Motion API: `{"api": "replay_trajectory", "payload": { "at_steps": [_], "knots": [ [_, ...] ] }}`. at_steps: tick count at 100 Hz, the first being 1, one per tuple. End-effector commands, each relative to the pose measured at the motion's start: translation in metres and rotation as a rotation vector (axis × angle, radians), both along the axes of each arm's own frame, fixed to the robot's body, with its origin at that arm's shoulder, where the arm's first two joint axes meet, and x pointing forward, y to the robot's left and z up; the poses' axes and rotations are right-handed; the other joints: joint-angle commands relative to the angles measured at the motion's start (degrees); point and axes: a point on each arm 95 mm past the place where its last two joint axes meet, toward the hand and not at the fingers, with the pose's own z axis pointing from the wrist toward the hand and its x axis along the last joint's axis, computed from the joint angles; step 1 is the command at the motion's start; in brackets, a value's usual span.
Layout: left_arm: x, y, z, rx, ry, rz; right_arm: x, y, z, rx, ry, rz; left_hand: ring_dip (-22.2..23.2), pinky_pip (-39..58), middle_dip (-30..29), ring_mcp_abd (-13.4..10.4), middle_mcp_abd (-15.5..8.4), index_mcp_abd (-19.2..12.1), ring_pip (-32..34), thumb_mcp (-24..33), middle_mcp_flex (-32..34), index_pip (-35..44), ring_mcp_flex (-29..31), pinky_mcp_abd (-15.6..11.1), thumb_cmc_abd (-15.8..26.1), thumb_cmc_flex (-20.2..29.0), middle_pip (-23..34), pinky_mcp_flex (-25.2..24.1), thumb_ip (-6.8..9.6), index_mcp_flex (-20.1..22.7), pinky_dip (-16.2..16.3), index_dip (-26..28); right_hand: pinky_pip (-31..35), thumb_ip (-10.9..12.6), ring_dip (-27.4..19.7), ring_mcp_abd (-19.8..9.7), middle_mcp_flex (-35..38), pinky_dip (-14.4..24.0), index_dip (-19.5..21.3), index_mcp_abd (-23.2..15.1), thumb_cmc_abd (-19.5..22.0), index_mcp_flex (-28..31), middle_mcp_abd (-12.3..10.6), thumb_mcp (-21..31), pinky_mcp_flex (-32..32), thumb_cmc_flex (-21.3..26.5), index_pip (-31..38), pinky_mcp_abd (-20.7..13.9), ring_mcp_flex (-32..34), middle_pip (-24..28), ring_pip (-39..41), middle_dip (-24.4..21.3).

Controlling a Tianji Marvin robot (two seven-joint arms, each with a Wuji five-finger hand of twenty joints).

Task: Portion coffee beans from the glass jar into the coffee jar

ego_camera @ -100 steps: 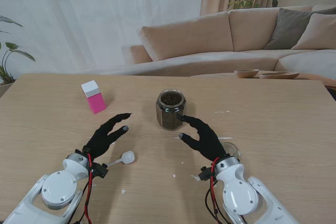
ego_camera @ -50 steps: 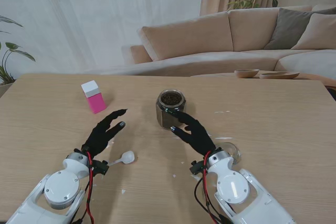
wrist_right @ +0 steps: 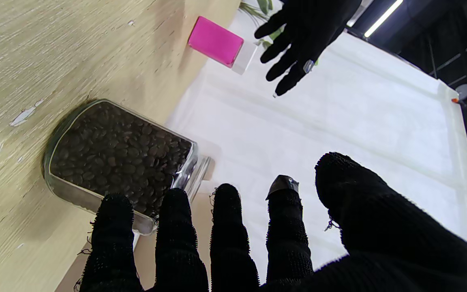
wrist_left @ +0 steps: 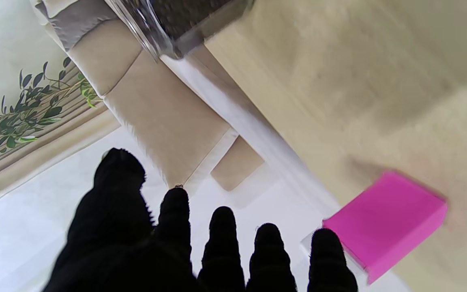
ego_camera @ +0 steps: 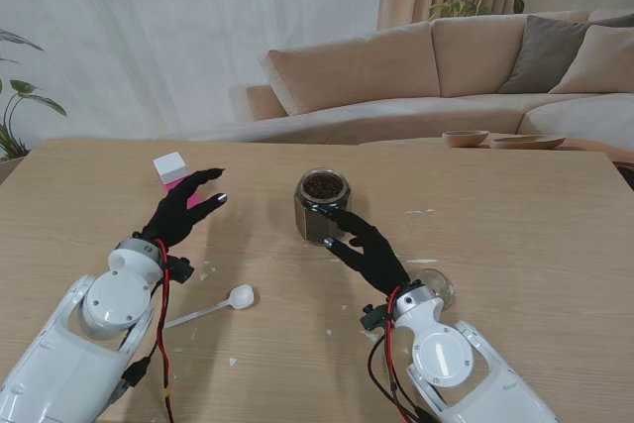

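Left of the glass jar (ego_camera: 322, 206), the left hand (ego_camera: 182, 215) hovers spread and empty over the pink box with a white cap (ego_camera: 176, 182), and a white spoon (ego_camera: 232, 299) lies nearer to me. The glass jar, faceted, clear, lidless and packed with dark coffee beans, stands mid-counter (ego_camera: 515, 245) with the right hand (ego_camera: 369, 250) fingers apart, holding nothing, just beside its wall. Pale wood with white flecks; beige sofa (ego_camera: 416, 76) beyond the jar.
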Motion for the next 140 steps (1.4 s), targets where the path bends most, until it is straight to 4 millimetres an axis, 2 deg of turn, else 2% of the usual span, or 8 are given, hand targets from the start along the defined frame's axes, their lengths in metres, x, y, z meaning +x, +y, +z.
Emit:
{"api": "replay_trajectory", "payload": {
  "at_steps": [1,31,54,64,71,88,114,140],
  "knots": [
    [0.013,0.006,0.02,0.023,-0.045,0.01,-0.003,0.002,0.0,0.011,0.01,0.007,1.31,0.47,0.73,-0.69,-1.36,-1.15,-0.06,0.46,-1.24,1.24,-0.48,-1.49,-1.7,0.83,-0.07,-0.18,0.87,-1.43,1.21,0.7,0.35,1.18,-0.53,-2.61,-1.52,1.13,-0.83,-0.26,0.39,0.08,-1.35,-0.71,0.14,0.97,-0.02,-1.35,-0.71,0.17,-0.45,-0.08],
    [0.065,0.028,0.043,0.247,-0.067,0.09,-0.003,0.0,0.001,0.022,0.02,-0.001,0.77,-0.81,0.83,-1.2,-1.75,-1.52,-0.65,0.91,-0.92,1.33,-0.55,-1.72,-2.05,0.35,-0.43,-0.51,0.84,-1.07,1.0,1.12,0.6,1.24,-0.52,-2.49,-1.45,1.64,-0.87,-0.19,0.25,0.31,-1.34,-0.26,0.34,1.0,0.33,-1.24,-0.61,0.32,-0.3,-0.03],
    [0.098,0.039,0.049,0.421,-0.002,0.123,-0.001,-0.002,0.0,0.021,0.032,0.0,-0.21,-1.76,0.32,-1.43,-2.84,-2.72,-1.24,0.81,-1.97,0.28,-0.98,-1.65,-3.72,-0.02,-1.57,-0.45,0.86,-2.56,0.29,1.24,0.71,1.23,-0.5,-2.5,-1.61,1.95,-0.89,-0.1,0.27,0.38,-1.29,-0.02,0.44,1.04,0.59,-1.26,-0.55,0.34,-0.21,-0.03],
    [0.11,0.042,0.049,0.506,0.057,0.119,0.0,-0.003,0.001,0.02,0.033,-0.003,-1.44,-2.83,-0.53,-1.34,-3.82,-3.75,-1.77,0.81,-2.73,-0.99,-1.47,-1.35,-4.88,-0.66,-3.01,-0.22,0.93,-4.11,-1.0,1.36,0.84,1.25,-0.47,-2.48,-1.6,2.1,-0.89,-0.08,0.23,0.41,-1.34,0.07,0.58,1.05,0.68,-1.21,-0.43,0.36,-0.13,-0.03],
    [0.117,0.043,0.048,0.554,0.088,0.12,0.001,-0.004,0.0,0.019,0.036,-0.004,-1.82,-2.96,-0.75,-1.07,-2.48,-4.25,-1.84,0.94,-3.0,-1.39,-1.46,-1.16,-5.78,-0.49,-3.64,-0.13,0.97,-4.3,-1.32,1.54,0.93,1.27,-0.47,-2.47,-1.61,2.19,-0.9,-0.08,0.2,0.38,-1.35,0.2,0.65,1.1,0.71,-1.22,-0.47,0.38,-0.13,-0.02],
    [0.129,0.045,0.041,0.642,0.151,0.139,0.003,-0.006,0.0,0.018,0.045,-0.008,-2.06,-2.66,-0.67,-0.53,-3.02,-3.87,-1.55,1.26,-2.99,-1.99,-1.3,-0.54,-6.8,-0.34,-3.9,0.45,1.0,-4.43,-1.44,1.9,1.04,1.31,-0.43,-2.5,-1.81,2.4,-0.9,-0.06,0.22,0.39,-1.39,0.45,0.61,1.17,0.87,-1.32,-0.53,0.43,-0.04,0.0],
    [0.14,0.047,0.026,0.647,0.219,0.165,0.003,-0.007,0.0,0.017,0.045,-0.014,-2.07,-1.15,-0.57,0.32,-2.92,-3.41,-0.85,1.73,-2.89,-2.89,-0.41,-0.04,-5.95,-1.0,-3.99,2.65,0.93,-5.02,-0.75,2.3,1.25,1.39,-0.36,-2.36,-1.85,2.67,-0.88,0.03,0.05,0.56,-1.29,0.91,0.78,1.27,1.12,-1.28,-0.49,0.58,0.1,0.06],
    [0.139,0.051,0.017,0.641,0.254,0.168,0.003,-0.007,0.001,0.018,0.043,-0.016,0.92,4.51,0.9,2.78,-2.19,-0.5,2.32,3.69,-0.73,-1.41,4.43,1.37,-7.29,0.57,-1.4,7.94,1.04,-4.5,5.51,4.33,1.48,1.41,-0.34,-2.42,-1.95,2.93,-0.88,0.07,0.05,0.6,-1.24,1.19,0.89,1.2,1.28,-1.18,-0.44,0.66,0.17,0.08]
  ]
}}
